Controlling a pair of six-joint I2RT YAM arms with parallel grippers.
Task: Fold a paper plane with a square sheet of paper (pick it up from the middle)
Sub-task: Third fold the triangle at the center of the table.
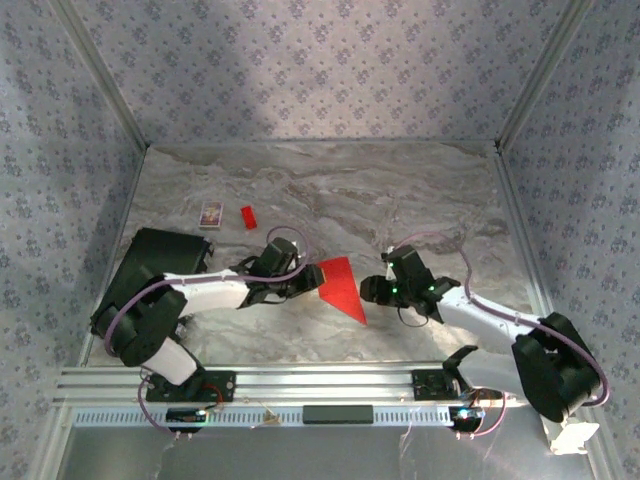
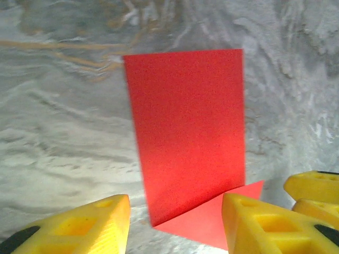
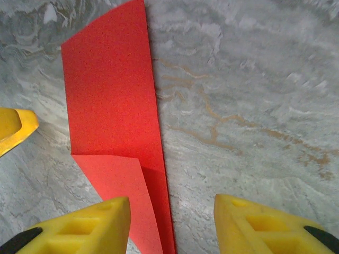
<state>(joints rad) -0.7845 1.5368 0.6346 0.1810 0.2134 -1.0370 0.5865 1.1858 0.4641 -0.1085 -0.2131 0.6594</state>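
The square sheet of paper [image 1: 340, 286] is bright red and lies folded on the marble table, tapering to a point toward the near right. In the left wrist view the sheet [image 2: 185, 127] has a triangular flap folded over a flat panel. In the right wrist view the sheet [image 3: 108, 100] is a long strip with a folded corner. My left gripper [image 1: 306, 281] is open at the sheet's left edge, its fingers [image 2: 95, 225] straddling the near corner. My right gripper [image 1: 371, 290] is open just right of the sheet, one finger [image 3: 79, 227] over the paper. A finished paper plane is out of view.
A small patterned card [image 1: 211, 214] and a tiny red block [image 1: 248, 217] lie at the back left. A black box [image 1: 160, 262] sits beside the left arm. The other gripper's yellow finger [image 3: 13, 127] shows at the left of the right wrist view. Patterned walls enclose the table [image 1: 420, 190].
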